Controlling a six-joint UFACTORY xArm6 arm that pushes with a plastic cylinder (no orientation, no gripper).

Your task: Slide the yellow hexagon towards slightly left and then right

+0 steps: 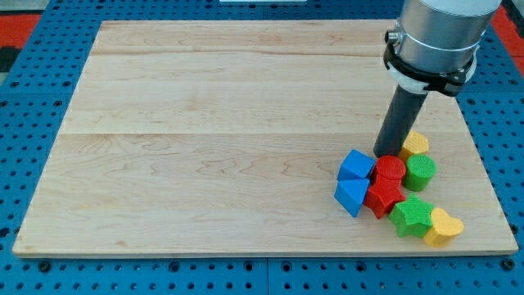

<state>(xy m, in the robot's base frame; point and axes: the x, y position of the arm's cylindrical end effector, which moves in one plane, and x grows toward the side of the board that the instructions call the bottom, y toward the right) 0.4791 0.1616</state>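
The yellow hexagon (415,144) sits at the view's right, partly hidden behind the dark rod. My tip (385,155) rests just left of it, touching or nearly touching, and just above the red round block (390,169). A green round block (421,172) lies right below the yellow hexagon. A blue block (357,165) sits left of the red round block, with a blue triangular block (351,196) below it. A red star-like block (383,197), a green star-like block (412,216) and a yellow heart-like block (443,226) complete the cluster.
The wooden board (205,123) lies on a blue pegboard (24,123). The cluster sits near the board's right and bottom edges. The arm's grey cylinder (438,33) hangs over the board's top right corner.
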